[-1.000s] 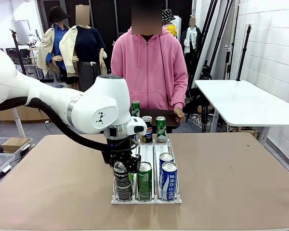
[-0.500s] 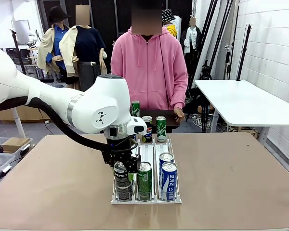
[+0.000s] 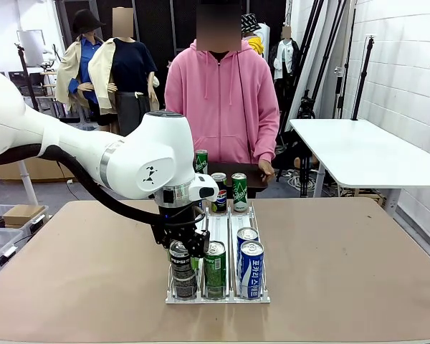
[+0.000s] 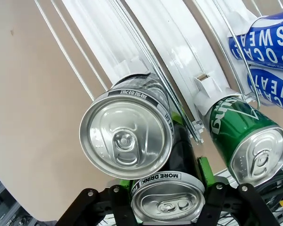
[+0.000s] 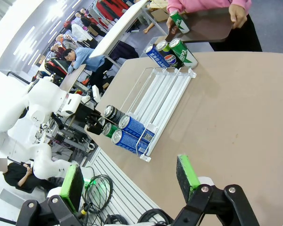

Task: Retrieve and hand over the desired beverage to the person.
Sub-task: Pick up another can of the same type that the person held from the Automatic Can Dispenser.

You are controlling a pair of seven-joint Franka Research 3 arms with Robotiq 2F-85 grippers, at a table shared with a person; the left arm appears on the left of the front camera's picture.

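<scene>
My left gripper [image 3: 180, 251] hangs over the front left lane of the clear can rack [image 3: 220, 228], shut on a black Pepsi can [image 3: 178, 256]. In the left wrist view that can's top [image 4: 167, 200] sits between the green pads [image 4: 205, 169], with a second black can [image 4: 127, 139] just ahead. A green Sprite can [image 4: 240, 136] and two blue Pocari cans [image 4: 269, 42] lie beside it. The person [image 3: 218, 100] in a pink hoodie stands at the far side holding a dark tray [image 3: 240, 174] with a green can [image 3: 201, 161]. My right gripper [image 5: 129, 181] is open above the table.
At the rack's far end stand a Pepsi can [image 3: 219, 192] and a green can [image 3: 239, 192]. The brown table [image 3: 344, 272] has free room on both sides of the rack. A white table [image 3: 358, 150] is at the back right, and storage bins [image 3: 7, 222] sit at the left.
</scene>
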